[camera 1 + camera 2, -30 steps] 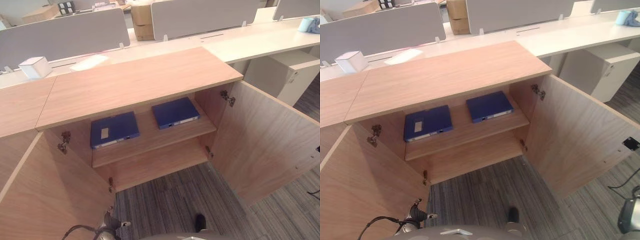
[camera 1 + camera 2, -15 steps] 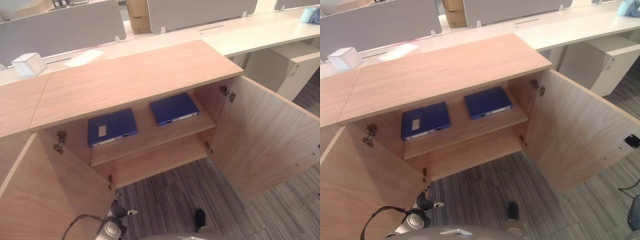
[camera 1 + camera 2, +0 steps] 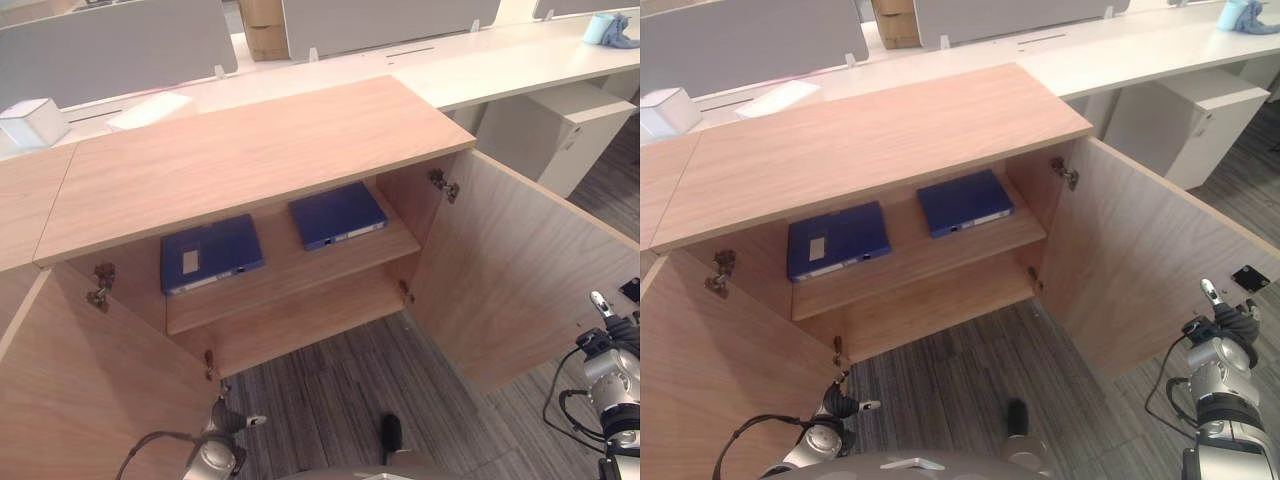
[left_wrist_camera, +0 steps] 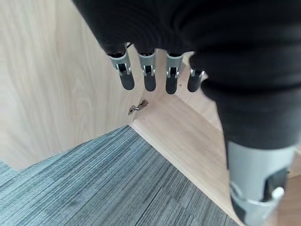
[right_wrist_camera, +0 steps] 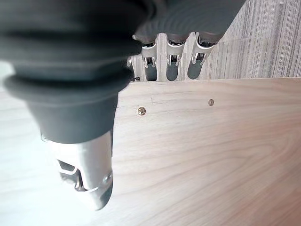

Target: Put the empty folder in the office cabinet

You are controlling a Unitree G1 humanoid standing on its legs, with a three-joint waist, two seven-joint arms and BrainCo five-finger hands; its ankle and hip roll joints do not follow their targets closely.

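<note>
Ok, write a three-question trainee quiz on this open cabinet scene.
1. True or false: both cabinet doors stand open.
2. How many blue folders lie on the upper shelf?
A) one B) two C) three
3. Fill in: the left hand and the right hand each hold ____.

Key: 1 true; 2 B, the second folder lies beside the first, apart from it; 3 nothing, the fingers are straight.

Bright, even light falls from above on the cabinet top (image 3: 250,150); the shelf (image 3: 290,278) below lies in soft shadow. Beside the right hand (image 5: 169,66), by its thumb, the door (image 5: 211,155) shines pale with glare.
</note>
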